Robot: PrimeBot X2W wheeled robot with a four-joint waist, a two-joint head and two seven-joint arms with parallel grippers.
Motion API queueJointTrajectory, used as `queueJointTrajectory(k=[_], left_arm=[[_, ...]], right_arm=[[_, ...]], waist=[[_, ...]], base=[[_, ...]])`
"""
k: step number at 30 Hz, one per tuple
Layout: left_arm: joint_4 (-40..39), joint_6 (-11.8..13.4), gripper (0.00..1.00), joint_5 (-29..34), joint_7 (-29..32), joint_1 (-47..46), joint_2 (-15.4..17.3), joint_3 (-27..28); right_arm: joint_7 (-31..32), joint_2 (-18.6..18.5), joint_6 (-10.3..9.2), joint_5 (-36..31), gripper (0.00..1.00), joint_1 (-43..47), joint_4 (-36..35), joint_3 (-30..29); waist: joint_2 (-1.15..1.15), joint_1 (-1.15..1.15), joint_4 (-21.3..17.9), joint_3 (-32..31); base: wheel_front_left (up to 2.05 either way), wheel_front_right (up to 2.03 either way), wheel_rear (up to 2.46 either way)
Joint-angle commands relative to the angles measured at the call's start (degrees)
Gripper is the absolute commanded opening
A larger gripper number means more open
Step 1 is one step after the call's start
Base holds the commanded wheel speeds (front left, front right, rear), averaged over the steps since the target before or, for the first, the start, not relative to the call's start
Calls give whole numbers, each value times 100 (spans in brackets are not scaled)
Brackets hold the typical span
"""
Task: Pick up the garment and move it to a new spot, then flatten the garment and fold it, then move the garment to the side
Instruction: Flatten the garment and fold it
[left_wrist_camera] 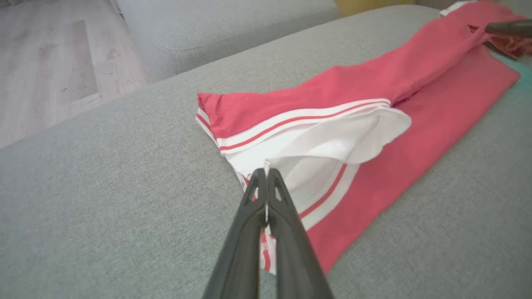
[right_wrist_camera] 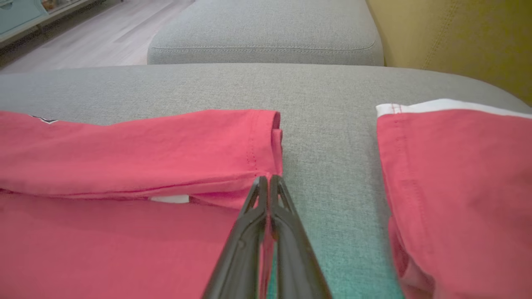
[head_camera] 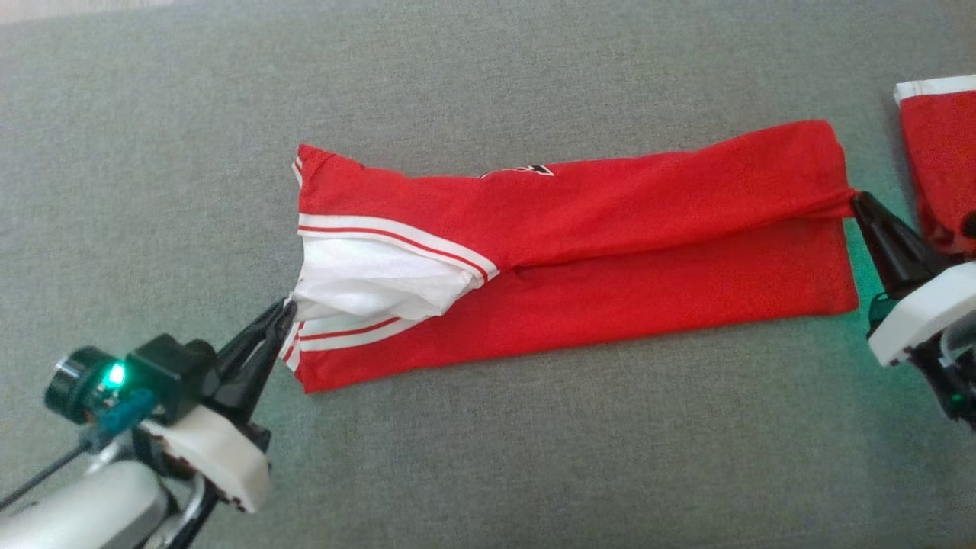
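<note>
The garment (head_camera: 610, 229) is a red piece with white and red striped trim, lying lengthwise across the grey cushion, its far long edge partly folded over toward me. My left gripper (head_camera: 288, 306) is shut on the white edge at the garment's left end (left_wrist_camera: 316, 141), tips pinching the cloth (left_wrist_camera: 266, 171). At the right end my right gripper (head_camera: 855, 198) is shut on the red hem (right_wrist_camera: 232, 145), where the fold gathers to a point (right_wrist_camera: 268, 177). Between the two grippers the upper layer is pulled taut.
A second red cloth with a white band (head_camera: 939, 152) lies at the far right, close to my right gripper (right_wrist_camera: 457, 187). The grey cushion (head_camera: 488, 457) spreads all around. Beyond it are another grey cushion (right_wrist_camera: 266, 33), a yellow backrest (right_wrist_camera: 457, 37) and wooden floor (left_wrist_camera: 50, 62).
</note>
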Motion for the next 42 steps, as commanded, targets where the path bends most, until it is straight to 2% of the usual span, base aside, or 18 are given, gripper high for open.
queueJointTrajectory(k=[1,2,3,7,8,9,12,15,17,20,24,27,32,33,35,36,42], left_arm=[[68,108,31,-110,-246,1,8,274],[158,124,48,-140,-342,49,-88,282],[262,180,100,-127,-477,84,-175,309],[623,519,100,-221,-1085,322,-661,583],[693,615,100,-203,-1173,396,-796,660],[693,615,100,-203,-1173,396,-796,660],[861,946,100,-12,-1299,668,-1251,987],[689,1280,100,569,-1311,1061,-1930,1826],[538,1332,100,1013,-1312,1465,-2398,2412],[426,1242,100,1701,-1313,2008,-2993,3102],[445,883,100,2442,-1314,2521,-3595,3662],[543,592,100,2850,-1314,2728,-3891,3897],[650,180,100,3275,-1314,2901,-4249,4220],[665,36,100,3359,-1314,2950,-4382,4365],[697,-105,100,3450,-1314,2992,-4479,4497],[709,-167,100,3493,-1314,3009,-4527,4563],[748,-469,100,3711,-1314,3101,-4746,4904]], right_arm=[[2,-53,-4,-70,72,256,-56,-156],[3,0,-4,-102,100,313,-56,-210],[-10,56,-4,-113,100,377,-60,-279],[-101,248,-4,-202,100,692,-54,-669],[-126,294,-4,-248,100,793,-67,-785],[-126,294,-4,-248,100,793,-67,-785],[-186,500,-4,-344,100,1129,-160,-1248],[-212,786,-4,-414,100,1420,-299,-1764],[-219,964,-4,-499,100,1545,-328,-2113],[-223,1227,-4,-706,100,1588,-228,-2630],[-225,1540,-4,-961,100,1484,96,-3248],[-158,1683,-4,-1223,100,1357,506,-3532],[289,1981,-4,-1444,100,1147,1146,-3708],[517,2118,-4,-1401,94,1100,1294,-3680],[682,2215,-4,-1339,36,1077,1366,-3644],[713,2235,-4,-1329,0,1070,1383,-3627],[483,2123,-4,-1416,0,1010,1423,-3714]], waist=[[0,0,-3,-57],[0,0,-5,-90],[0,0,-6,-123],[0,0,2,-268],[0,0,10,-307],[0,0,10,-307],[0,0,47,-418],[0,0,118,-498],[0,0,197,-524],[0,0,363,-560],[0,0,616,-620],[0,0,772,-647],[0,0,927,-672],[0,0,959,-677],[0,0,975,-683],[0,0,978,-685],[0,0,886,-702]], base=[[0,0,0],[0,0,0],[0,0,0],[0,0,0],[0,0,0],[0,0,0],[0,0,0],[0,0,0],[0,0,0],[0,0,0],[0,0,0],[0,0,0],[0,0,0],[0,0,0],[0,0,0],[0,0,0],[0,0,0]])
